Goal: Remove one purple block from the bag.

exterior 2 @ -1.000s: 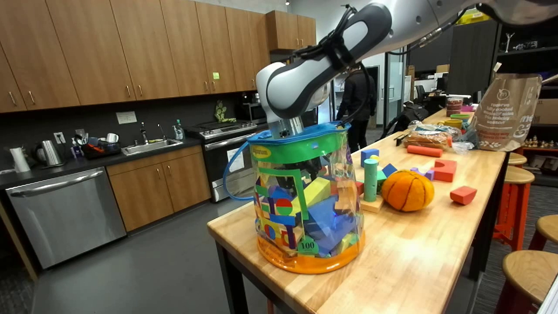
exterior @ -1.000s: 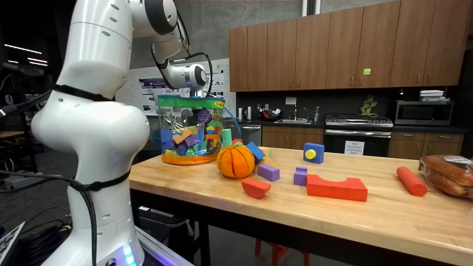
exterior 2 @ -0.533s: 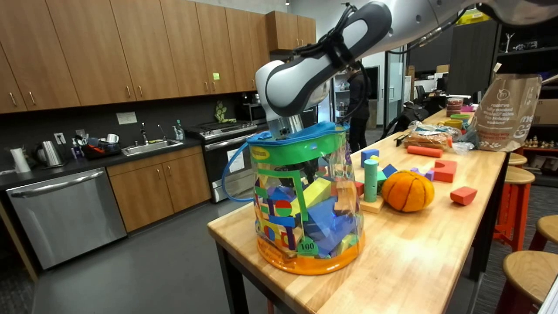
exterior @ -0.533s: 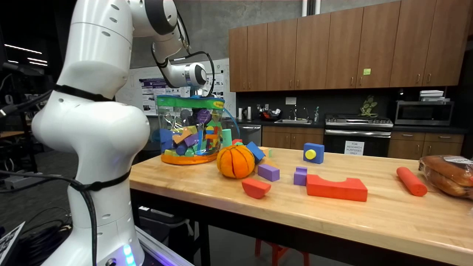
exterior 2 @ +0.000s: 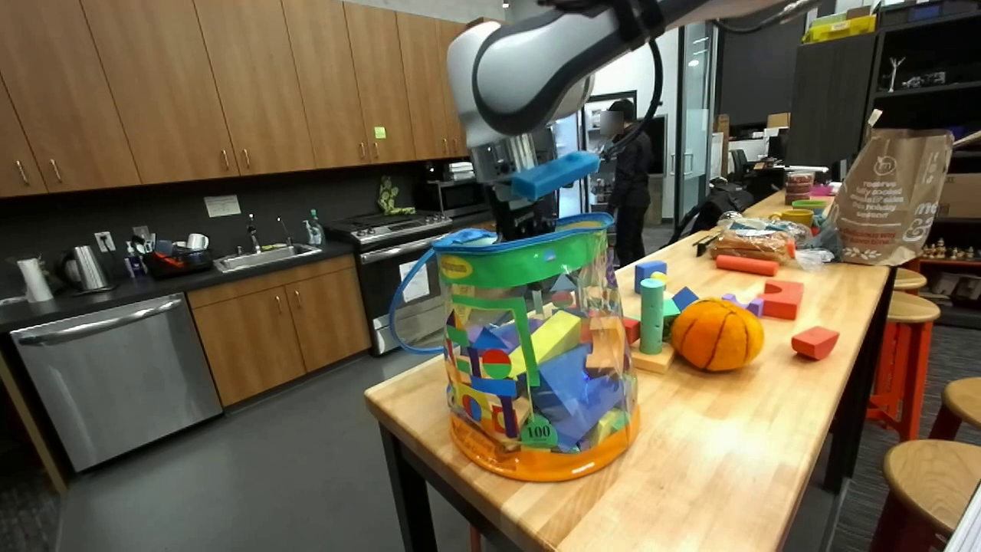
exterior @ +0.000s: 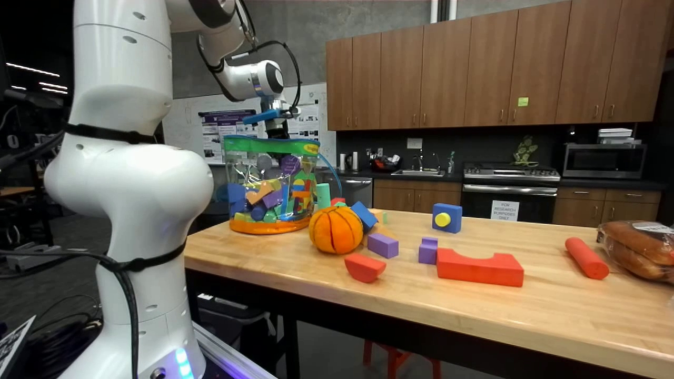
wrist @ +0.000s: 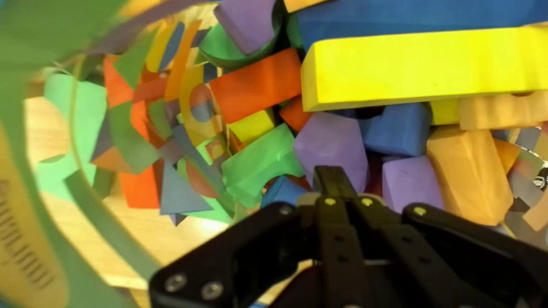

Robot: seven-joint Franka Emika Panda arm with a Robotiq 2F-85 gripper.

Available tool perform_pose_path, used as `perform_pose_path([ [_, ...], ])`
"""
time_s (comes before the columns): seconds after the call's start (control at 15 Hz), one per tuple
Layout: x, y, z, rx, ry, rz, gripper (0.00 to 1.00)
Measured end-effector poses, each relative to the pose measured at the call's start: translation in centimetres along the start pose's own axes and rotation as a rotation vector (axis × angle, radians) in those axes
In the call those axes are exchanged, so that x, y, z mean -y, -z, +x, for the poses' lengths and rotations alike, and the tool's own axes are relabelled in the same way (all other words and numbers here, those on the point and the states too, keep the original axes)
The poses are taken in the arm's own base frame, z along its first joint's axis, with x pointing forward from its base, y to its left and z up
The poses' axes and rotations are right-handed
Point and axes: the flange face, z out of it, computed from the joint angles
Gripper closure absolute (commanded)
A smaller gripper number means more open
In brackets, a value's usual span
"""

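Evidently the gripper [wrist: 337,184] had its fingers drawn together, with nothing to be seen between them, and it stood in the mouth of the clear bag [exterior 2: 529,264] in both exterior views. The purple block [wrist: 329,141] sat inside the bag, near the centre of the wrist view, its lower edge partly hidden by the fingertips; a second purple block [wrist: 409,182] lay to its lower right. A loose purple block [exterior: 383,246] on the table [exterior: 274,252] was outside and so seemed not to count.

The step in hand looked to be a rise with nothing held, so the fingers needed spreading before they went lower. A dark gap between the two purple blocks seemed to offer room for one finger; the other probably had to slip into the curve of the green arch [wrist: 263,164] on the left. The long yellow block [wrist: 411,68], just above in the frame, could have shifted if nudged, so a slow, straight descent suited best. Gripping flat sides seemed safer than the slanted corners, and the lift wanted to be vertical until clear of the bag's soft rim.
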Motion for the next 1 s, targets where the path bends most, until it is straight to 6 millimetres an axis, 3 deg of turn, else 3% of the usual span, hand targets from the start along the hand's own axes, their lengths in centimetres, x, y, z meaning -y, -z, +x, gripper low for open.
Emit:
perform_pose_path([
  [0.13,-0.3,3.1,-1.6,-0.040,0.009,-0.033,1.00],
  [0.2,-0.4,4.6,-2.3,-0.060,0.013,-0.049,0.75],
  [0.27,-0.5,5.7,-2.9,-0.077,0.016,-0.060,0.73],
  [0.33,-0.5,6.5,-3.4,-0.091,0.018,-0.066,0.94],
  [0.4,-0.4,7.1,-3.7,-0.101,0.021,-0.067,0.89],
  [0.53,-0.2,7.4,-4.0,-0.106,0.025,-0.067,0.74],
  [0.67,-0.2,7.3,-3.9,-0.104,0.027,-0.068,0.73],
  [0.73,-0.2,7.3,-3.9,-0.103,0.027,-0.068,0.48],
  [0.8,-0.2,7.2,-3.9,-0.103,0.027,-0.068,0.48],
  [1.0,-0.1,7.0,-3.8,-0.101,0.028,-0.066,0.31],
])
